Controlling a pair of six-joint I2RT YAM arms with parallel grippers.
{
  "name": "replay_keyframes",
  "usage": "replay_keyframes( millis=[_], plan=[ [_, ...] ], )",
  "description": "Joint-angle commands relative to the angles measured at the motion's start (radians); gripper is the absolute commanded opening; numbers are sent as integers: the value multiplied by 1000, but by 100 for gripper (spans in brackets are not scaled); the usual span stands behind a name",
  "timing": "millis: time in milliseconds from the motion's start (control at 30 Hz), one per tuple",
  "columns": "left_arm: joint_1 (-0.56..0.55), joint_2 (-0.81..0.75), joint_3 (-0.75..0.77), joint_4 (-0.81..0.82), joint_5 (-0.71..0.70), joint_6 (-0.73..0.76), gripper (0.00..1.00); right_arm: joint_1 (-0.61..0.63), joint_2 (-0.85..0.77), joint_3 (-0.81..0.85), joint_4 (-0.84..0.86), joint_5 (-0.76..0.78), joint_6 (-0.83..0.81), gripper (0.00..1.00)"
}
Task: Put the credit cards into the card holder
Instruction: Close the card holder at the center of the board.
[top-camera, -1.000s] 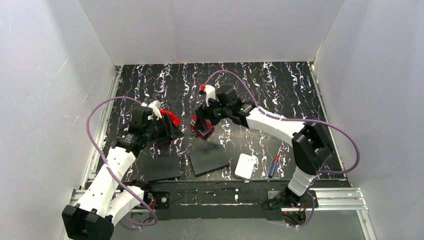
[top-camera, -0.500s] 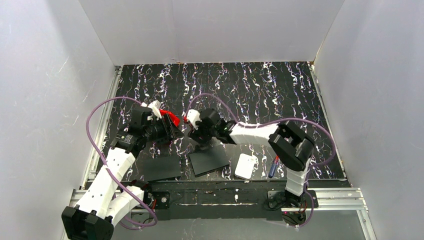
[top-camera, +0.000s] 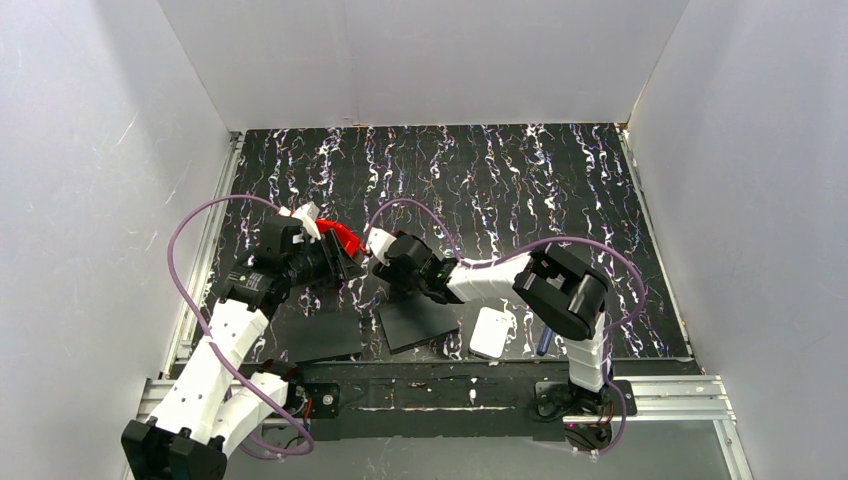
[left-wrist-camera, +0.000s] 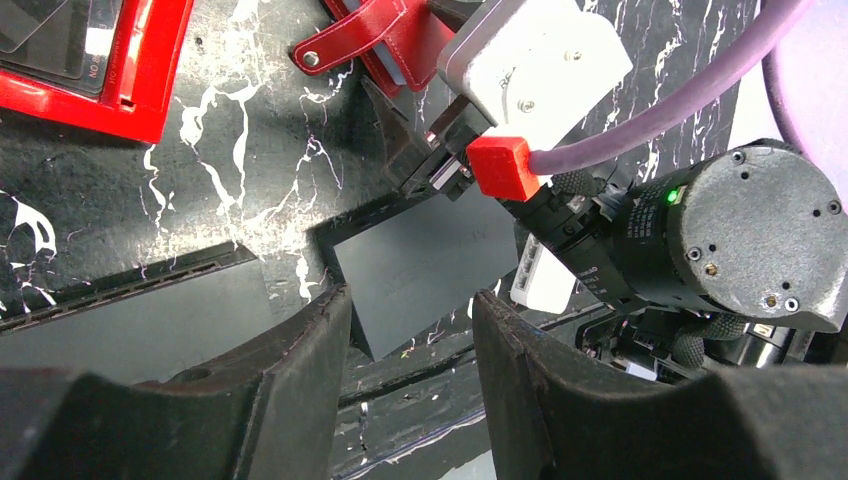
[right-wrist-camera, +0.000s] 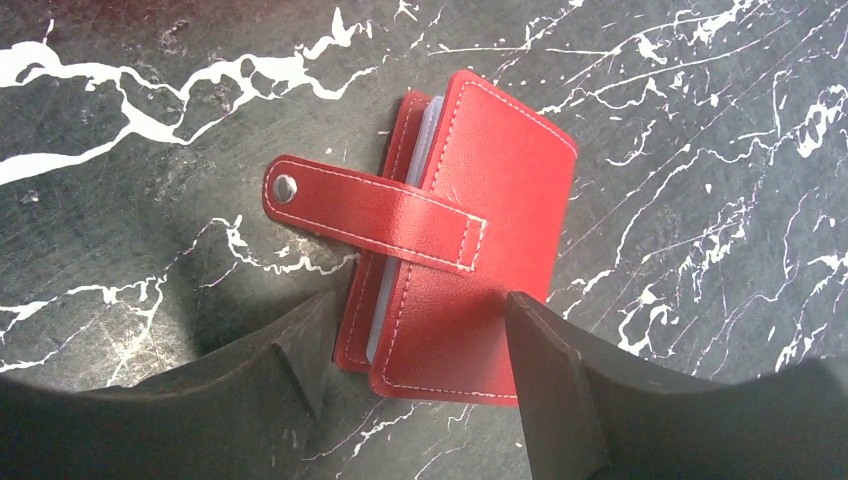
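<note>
Step in hand: getting a grip on the card holder (right-wrist-camera: 490, 190). It lies flat on the table (right-wrist-camera: 720, 120), strap (right-wrist-camera: 370, 215) unsnapped, with pale leaves between the covers (cards or sleeves, can't tell). The right gripper (right-wrist-camera: 418, 305) has its jaws spread either side of the holder's near end, right at its edges, contact unclear. The left gripper (left-wrist-camera: 410, 305) hangs just beside, jaws apart and empty, over a black sheet (left-wrist-camera: 430, 260). Next, I reckon: right pinches and steadies the holder, the cover gets opened wide, left fetches a credit card, though I can't make out a loose one.
</note>
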Motion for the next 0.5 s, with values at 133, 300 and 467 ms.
replay_keyframes(
  millis=[133, 300, 467],
  plan=[
    [7, -6, 25, -12, -6, 16, 47, -24, -54, 65, -202, -222, 155, 77],
    [7, 1, 18, -3, 1, 21, 48, -68, -143, 68, -260, -399, 332, 86],
    [9, 131, 34, 75, 154, 25, 47, -157, -249, 55, -334, -474, 457, 88]
  ],
)
